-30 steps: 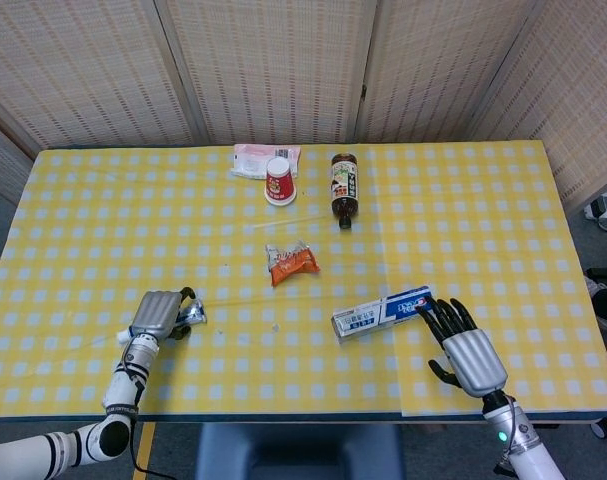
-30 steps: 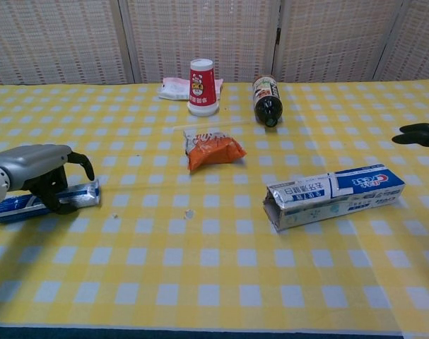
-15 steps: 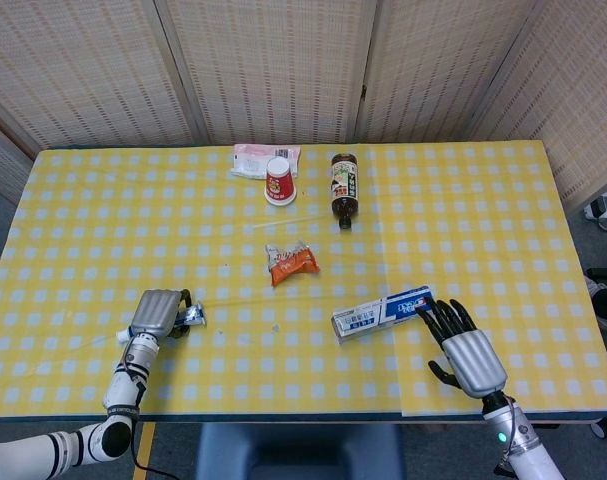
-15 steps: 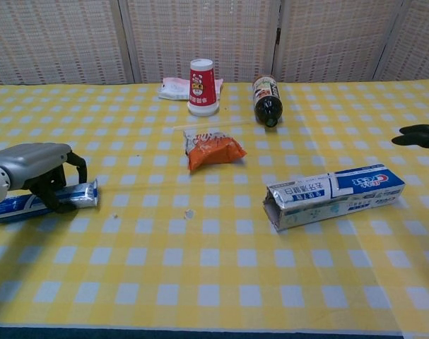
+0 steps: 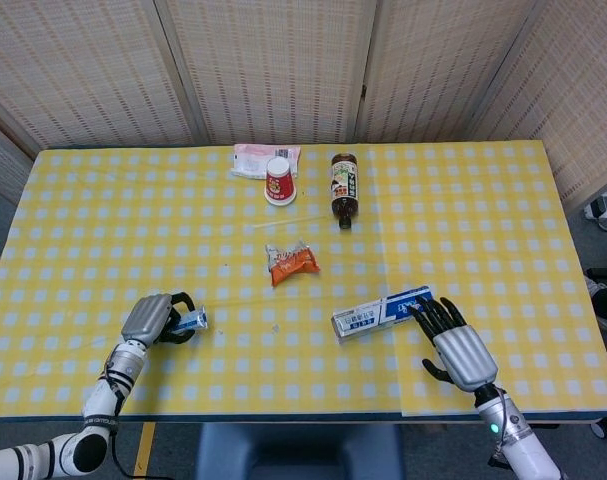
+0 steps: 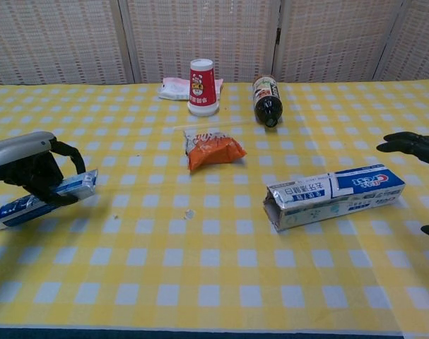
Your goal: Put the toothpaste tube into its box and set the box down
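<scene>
The table (image 5: pixel 483 200) bears one toothpaste tube (image 6: pixel 44 198), one toothpaste box (image 6: pixel 334 196), one red paper cup (image 6: pixel 203 86), one dark bottle (image 6: pixel 266 100) lying on its side, one orange snack packet (image 6: pixel 210 150) and one pink-white packet (image 6: pixel 174 88). Two hands show: left hand (image 5: pixel 148 319) and right hand (image 5: pixel 453 345).

Both the left hand (image 5: pixel 151 318) and right hand (image 5: pixel 455 347) have silver-grey backs, black fingers and white forearms with black joint rings.
</scene>
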